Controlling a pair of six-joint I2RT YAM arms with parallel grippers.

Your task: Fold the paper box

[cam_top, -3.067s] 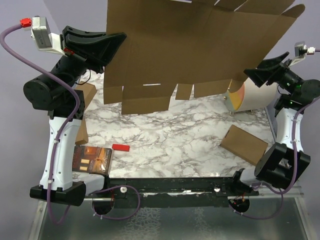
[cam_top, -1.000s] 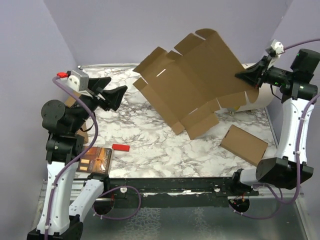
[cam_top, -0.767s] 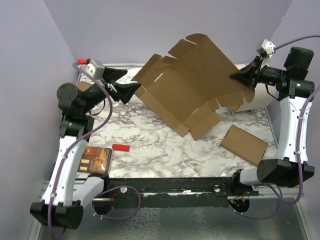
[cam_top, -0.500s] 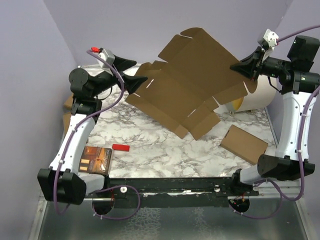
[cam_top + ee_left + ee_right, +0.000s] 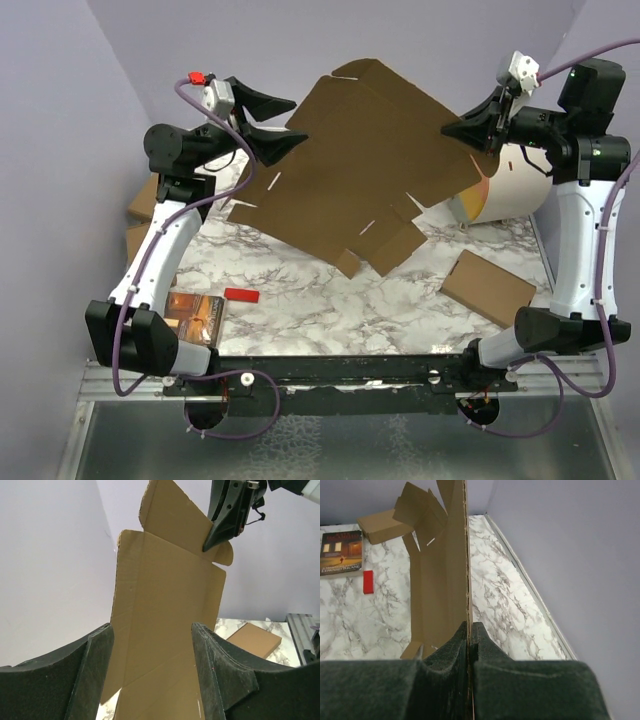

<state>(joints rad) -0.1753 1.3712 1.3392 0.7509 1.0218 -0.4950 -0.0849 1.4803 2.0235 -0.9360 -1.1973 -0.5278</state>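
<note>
The paper box (image 5: 370,170) is a flat, unfolded brown cardboard sheet held tilted in the air over the back of the table. My right gripper (image 5: 447,128) is shut on its right edge, and in the right wrist view the sheet (image 5: 445,580) runs edge-on out of the pinched fingertips (image 5: 469,625). My left gripper (image 5: 298,121) is raised at the sheet's upper left edge and stands open. In the left wrist view the cardboard (image 5: 160,630) passes between the spread fingers (image 5: 152,630) without a visible pinch. The lowest flaps (image 5: 385,250) hang near the marble top.
A cream cylinder with an orange end (image 5: 505,190) lies at the back right. A small brown box (image 5: 490,288) sits at front right, more brown boxes (image 5: 145,205) at the left wall. A book (image 5: 185,318) and a red block (image 5: 241,295) lie at front left.
My left arm has come down and swung right until its open jaws straddle the sheet's left edge. The right arm has lifted and tilted the sheet flatter, now gripping it.
</note>
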